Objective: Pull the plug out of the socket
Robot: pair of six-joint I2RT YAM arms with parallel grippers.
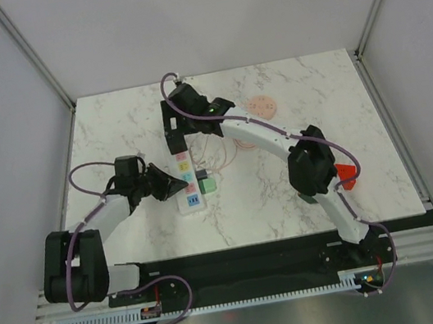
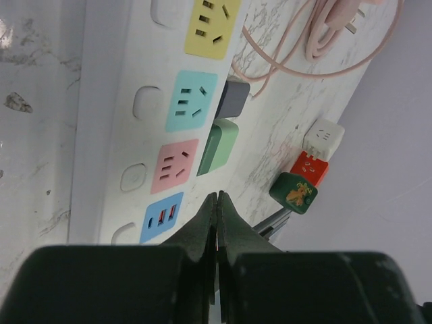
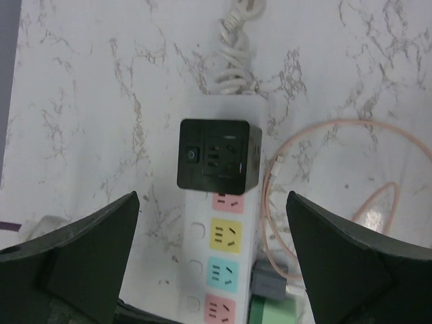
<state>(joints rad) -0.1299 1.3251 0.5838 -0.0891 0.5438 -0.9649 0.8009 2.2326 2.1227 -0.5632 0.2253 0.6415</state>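
The white power strip lies lengthwise on the marble table, with pink, yellow, blue and pink outlets showing. A black cube plug sits in the strip's far end, near the coiled white cord. My right gripper is open and hovers above the cube, one finger on each side and touching neither. My left gripper is shut and empty, with its tips at the right edge of the strip's near end. In the top view the cube shows just below the right gripper, and the left gripper meets the strip.
A grey plug and a green adapter lie against the strip's right side. A pink cable loops beside it, leading to a round pink disc. White, red and green cubes stand on the table's right side.
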